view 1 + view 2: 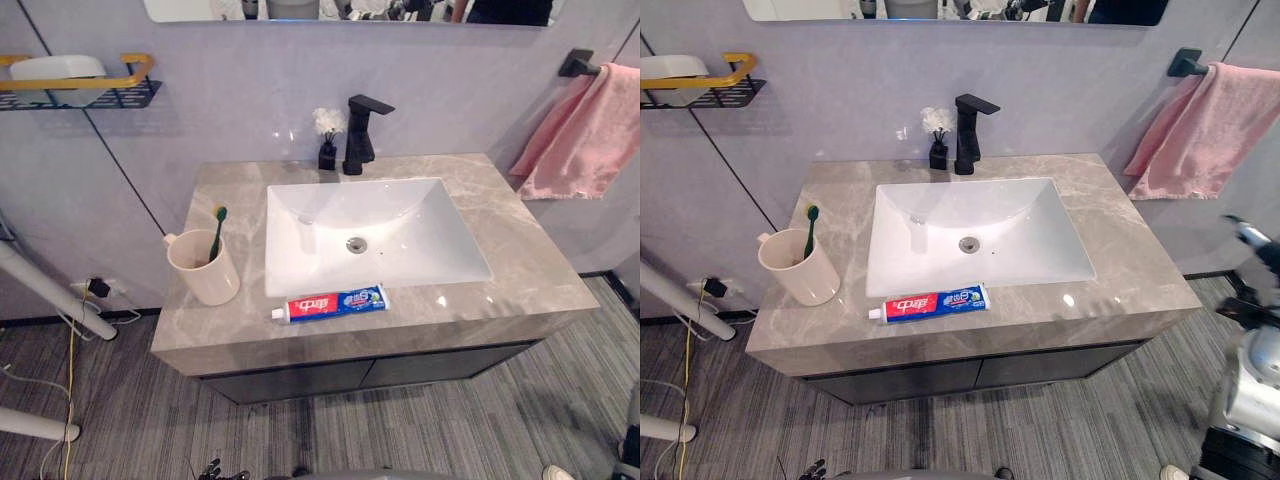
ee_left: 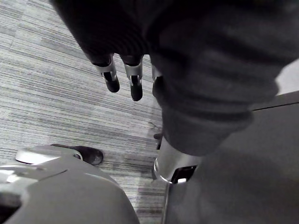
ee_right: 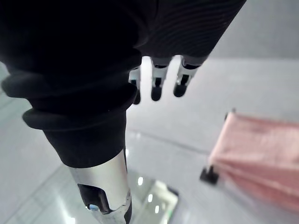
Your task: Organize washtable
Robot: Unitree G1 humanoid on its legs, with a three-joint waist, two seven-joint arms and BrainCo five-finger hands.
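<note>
A beige cup [image 1: 205,268] with a green toothbrush [image 1: 217,232] in it stands on the left of the grey marble washtable [image 1: 510,230]. A red, white and blue toothpaste tube [image 1: 331,303] lies flat on the front ledge, just before the white sink [image 1: 400,235]. My left hand [image 2: 122,77] hangs low over the floor beside the cabinet, its fingers relaxed and holding nothing. My right hand [image 3: 157,86] is raised off the washtable's right side, fingers straight and empty, with the pink towel [image 3: 261,149] showing past it.
A black faucet [image 1: 359,133] and a small dark bottle with white flowers [image 1: 327,140] stand behind the sink. The pink towel [image 1: 585,130] hangs from a black bar on the right wall. A wire shelf with a yellow rail [image 1: 85,88] is on the left wall.
</note>
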